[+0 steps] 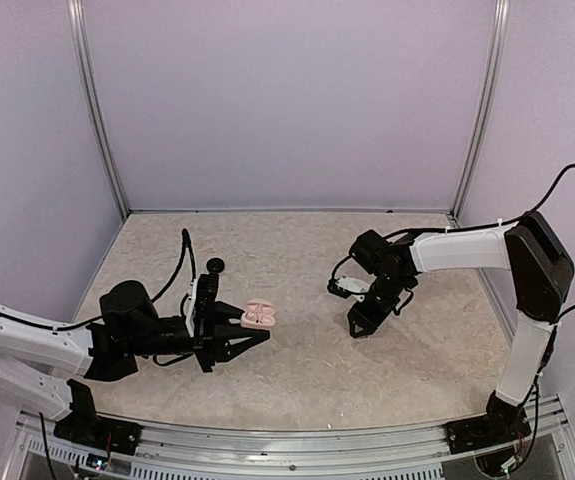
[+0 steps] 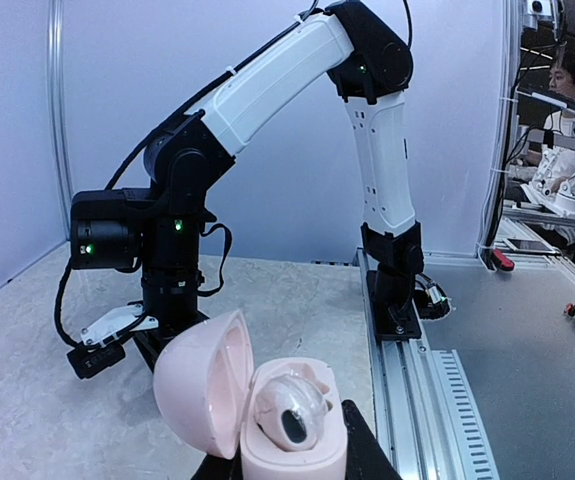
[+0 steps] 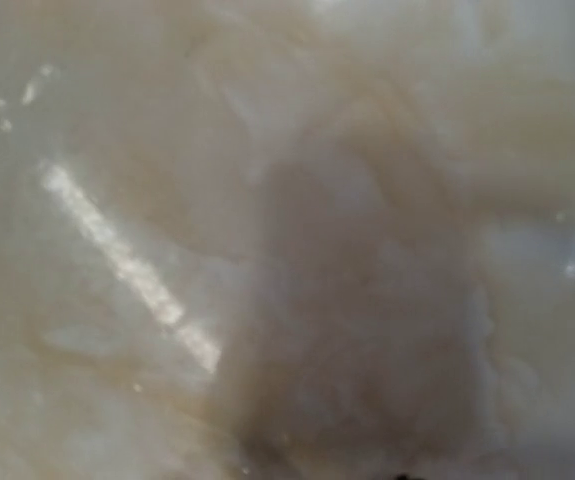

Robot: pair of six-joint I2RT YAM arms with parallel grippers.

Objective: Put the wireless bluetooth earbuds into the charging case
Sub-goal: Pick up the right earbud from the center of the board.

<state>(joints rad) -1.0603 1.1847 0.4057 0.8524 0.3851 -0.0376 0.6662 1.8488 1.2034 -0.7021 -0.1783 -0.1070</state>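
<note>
Whereas the top view shows the charging case (image 1: pixel 259 314) clamped in the left pincer (image 1: pixel 255 327), its wrist view reveals an earbud (image 2: pixel 292 405) seated inside, lid (image 2: pixel 202 385) at nine o'clock; the right pincer (image 1: pixel 359 325) cannot be judged.

pale pink charging case (image 2: pixel 207 390), beige speckled table (image 1: pixel 297 380)

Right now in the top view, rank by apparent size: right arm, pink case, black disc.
1. right arm, largest by far
2. pink case
3. black disc, smallest
The case may sit off the table, nearer the camera, so its margin over the disc is unsure.
</note>
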